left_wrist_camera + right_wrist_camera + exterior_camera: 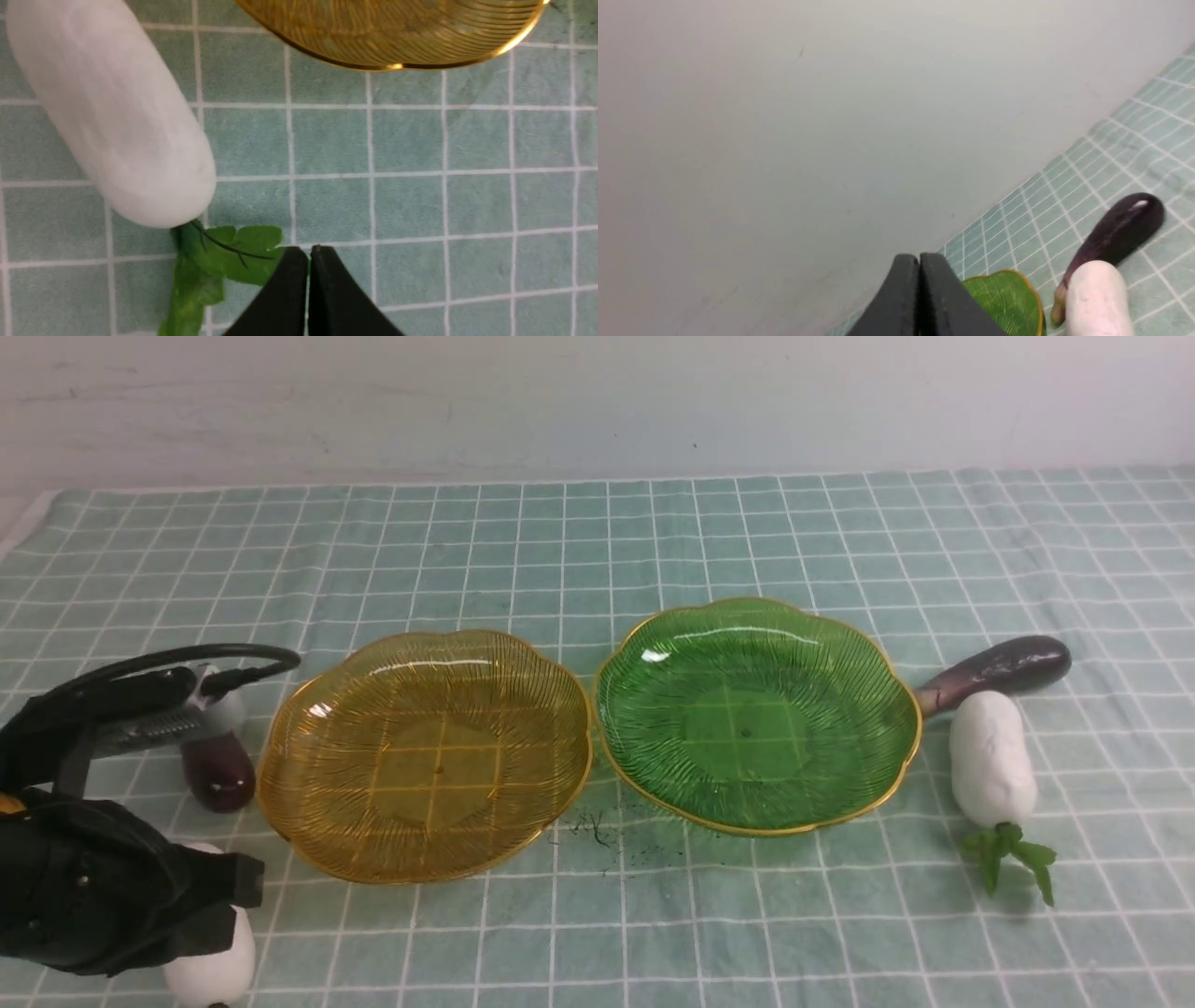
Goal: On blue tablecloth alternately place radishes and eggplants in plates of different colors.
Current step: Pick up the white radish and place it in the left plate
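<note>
L pincer [308,251]: jaws together, nothing held, tips just beside leaf end of L radish [112,116]. Radish lies flat on cloth [397,186], near amber plate [373,37]. Long axis slants, leaves toward pincer. R pincer [919,257]: jaws together, empty. R radish [1099,298] and eggplant [1111,238] lie apart from it.

A: Tablecloth [597,523]?
B: Pale teal, white grid.
A: Plates?
B: Left plate [425,756] amber, right plate [756,719] green; both ribbed, gold-rimmed.
A: Vegetables?
B: Right radish [991,761], left radish [213,963] white, green leaves; right eggplant [1004,669], left eggplant [219,773] dark purple.
</note>
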